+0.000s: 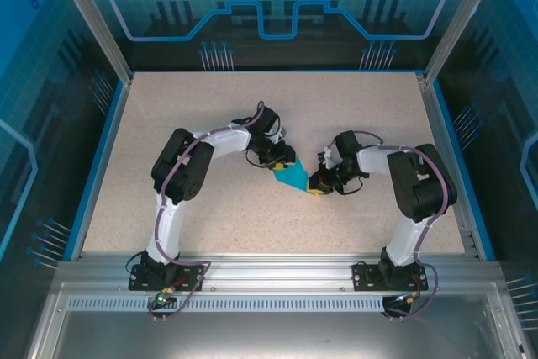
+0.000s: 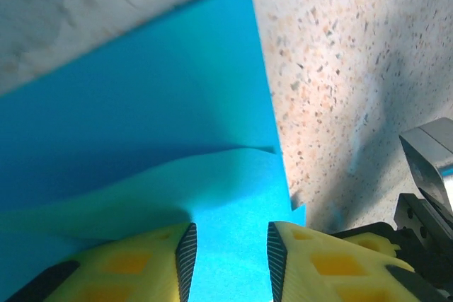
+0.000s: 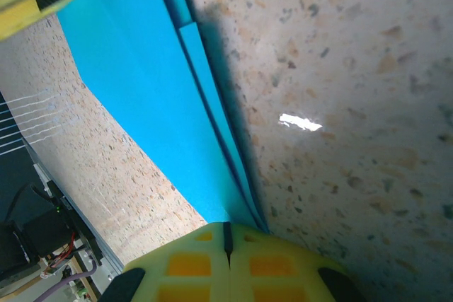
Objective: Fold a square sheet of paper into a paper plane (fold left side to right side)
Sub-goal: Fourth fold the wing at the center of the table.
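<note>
Left wrist: left gripper (image 2: 231, 238) over paper (image 2: 141, 118)

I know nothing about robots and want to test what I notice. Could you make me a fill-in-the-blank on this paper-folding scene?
1. The sheet of paper on the speckled table is ___ in colour.
2. The left gripper has its two fingers ___, with paper showing in the gap.
3. The right gripper has its two fingers ___, at the paper's edge.
4. Seen from above, the paper lies ___ the two grippers.

Missing words: blue; open; shut; between.
</note>
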`<state>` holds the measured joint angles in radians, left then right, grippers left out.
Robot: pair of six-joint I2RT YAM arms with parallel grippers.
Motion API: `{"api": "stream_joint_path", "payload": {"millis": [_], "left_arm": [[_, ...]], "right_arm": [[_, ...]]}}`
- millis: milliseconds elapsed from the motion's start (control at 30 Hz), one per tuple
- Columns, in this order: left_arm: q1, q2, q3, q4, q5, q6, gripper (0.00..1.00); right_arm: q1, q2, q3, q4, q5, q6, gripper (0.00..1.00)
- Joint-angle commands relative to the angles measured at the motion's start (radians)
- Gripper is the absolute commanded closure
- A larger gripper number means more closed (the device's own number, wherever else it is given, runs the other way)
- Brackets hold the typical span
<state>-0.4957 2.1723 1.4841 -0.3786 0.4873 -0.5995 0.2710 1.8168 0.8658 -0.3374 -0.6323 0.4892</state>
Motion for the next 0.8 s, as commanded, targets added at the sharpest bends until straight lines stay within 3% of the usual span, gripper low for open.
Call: {"api": "stream_joint_path", "payload": {"millis": [0, 567, 767], "left_arm": [[0.070, 0.041, 0.009, -0.049, -0.103, 0.047, 0.63], [0.209, 0.116, 0.107, -0.110, -0.128, 0.102, 0.62], [0.241, 0.048, 0.116, -0.137, -0.126, 0.133, 0.62]], "right_arm": [[-0.010, 0.056, -0.044, -0.120, 0.169, -0.006, 0.99], [-0.009, 0.049, -0.051, -0.118, 0.167, -0.008, 0.98], [-0.009, 0.050, -0.049, -0.114, 0.157, -0.010, 0.98]]}}
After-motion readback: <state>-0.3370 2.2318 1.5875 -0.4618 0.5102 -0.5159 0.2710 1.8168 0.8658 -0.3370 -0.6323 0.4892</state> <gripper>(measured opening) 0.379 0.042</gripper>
